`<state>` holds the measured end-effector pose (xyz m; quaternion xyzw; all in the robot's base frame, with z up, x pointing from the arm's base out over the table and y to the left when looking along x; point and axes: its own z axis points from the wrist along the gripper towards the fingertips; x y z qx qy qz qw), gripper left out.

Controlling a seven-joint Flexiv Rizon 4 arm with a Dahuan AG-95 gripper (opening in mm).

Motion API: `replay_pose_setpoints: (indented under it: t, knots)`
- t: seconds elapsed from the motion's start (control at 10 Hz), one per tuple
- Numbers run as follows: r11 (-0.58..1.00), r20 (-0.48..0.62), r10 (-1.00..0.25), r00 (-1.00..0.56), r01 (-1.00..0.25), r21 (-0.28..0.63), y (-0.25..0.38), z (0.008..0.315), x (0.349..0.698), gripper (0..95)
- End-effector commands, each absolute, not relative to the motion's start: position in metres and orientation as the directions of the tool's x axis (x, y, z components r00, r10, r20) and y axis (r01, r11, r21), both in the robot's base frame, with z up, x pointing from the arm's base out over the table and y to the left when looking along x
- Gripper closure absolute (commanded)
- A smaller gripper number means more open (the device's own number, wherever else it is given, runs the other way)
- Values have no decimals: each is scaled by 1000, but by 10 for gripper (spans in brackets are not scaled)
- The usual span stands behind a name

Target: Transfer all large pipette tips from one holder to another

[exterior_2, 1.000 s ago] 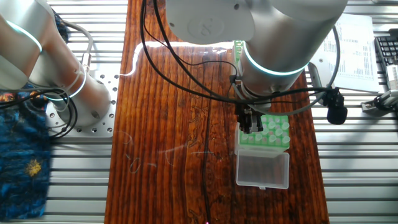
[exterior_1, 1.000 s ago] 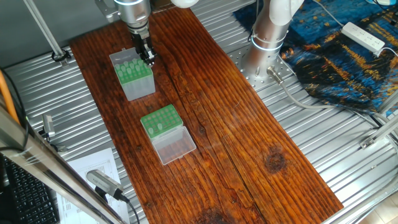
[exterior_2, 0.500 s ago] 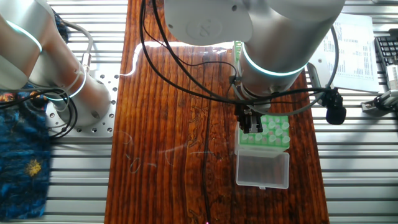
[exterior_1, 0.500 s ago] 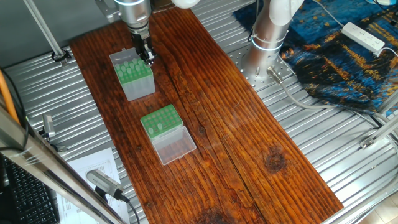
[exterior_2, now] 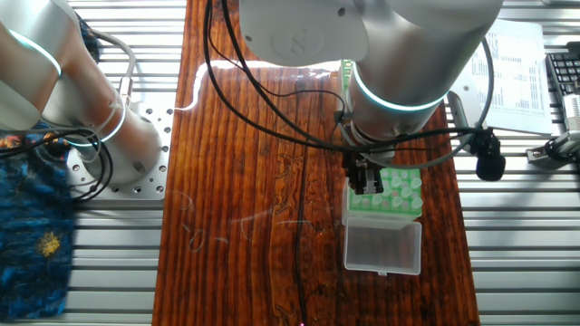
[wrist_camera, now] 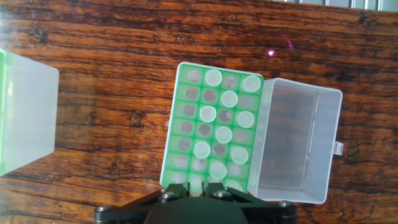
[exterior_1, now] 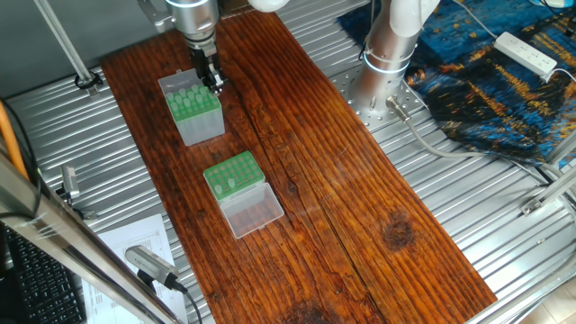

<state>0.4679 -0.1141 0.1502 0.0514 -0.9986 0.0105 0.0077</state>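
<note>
Arm hangs high over the wooden tabletop (exterior_1: 342,180). The fingers (wrist_camera: 198,186) show only as a dark stub at the bottom edge of the hand view, above the near end of the tall green rack (wrist_camera: 174,124). Cannot tell if they're spread, pressed together or pinching anything.

Large pipette tips (wrist_camera: 223,134) sit in that rack in a staggered pattern. They stand upright, long axis vertical, wide open ends up and points down in the holes; several holes are unfilled.

The rack's long axis runs top to bottom in the hand view. The clear lid (wrist_camera: 292,143) is swung open above the tabletop, hinged along the rack's right side.

The other holder (wrist_camera: 31,112) stands well apart at the left edge. In one fixed view (exterior_1: 200,126) its green top shows just two pale tips.
</note>
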Motion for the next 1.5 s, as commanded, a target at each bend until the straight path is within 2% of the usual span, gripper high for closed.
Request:
replay_pose_setpoints:
  t: [0.1,0.4,0.5,1.5]
  knots:
    - [994,10,-108,-994,-109,-19,-115,150,468,760]
    - [994,4,-108,-994,-109,-21,-115,148,469,760]
    - [994,4,-107,-994,-107,-23,-115,148,469,950]
    - [991,6,-128,-992,-128,-32,-112,162,465,950]
